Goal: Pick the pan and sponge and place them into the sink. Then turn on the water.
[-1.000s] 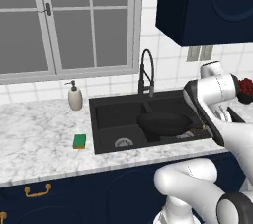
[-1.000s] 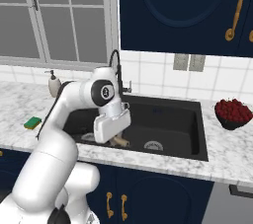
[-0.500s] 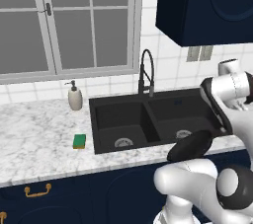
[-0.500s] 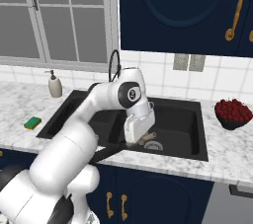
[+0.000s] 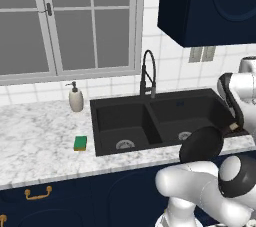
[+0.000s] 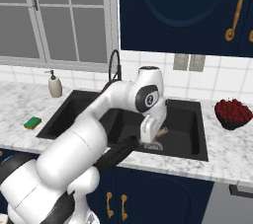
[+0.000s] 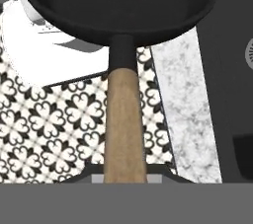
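Note:
My gripper (image 7: 126, 177) is shut on the light-brown wooden handle of the black pan (image 7: 118, 1). The pan hangs out past the counter's front edge, over the patterned floor, with its handle pointing back toward the sink (image 5: 125, 112). From the left base it shows as a dark disc (image 5: 201, 144) in front of the right basin, with the gripper (image 5: 236, 126) at its handle end. From the right base the pan (image 6: 121, 150) is seen nearly edge-on, below the gripper (image 6: 153, 136). The green and yellow sponge (image 5: 80, 143) lies on the marble counter left of the sink (image 6: 197, 141), also visible as the sponge (image 6: 33, 122).
A tall black arched faucet (image 5: 147, 73) stands behind the divider between the basins. A soap bottle (image 5: 76, 97) is at the back left of the counter. A dark bowl of red fruit (image 6: 233, 112) sits right of the sink. Wall cabinets hang above.
The arm has swung the pan from over the right basin forward and outward, so it now hangs beyond the counter's front edge. The sponge has not moved.

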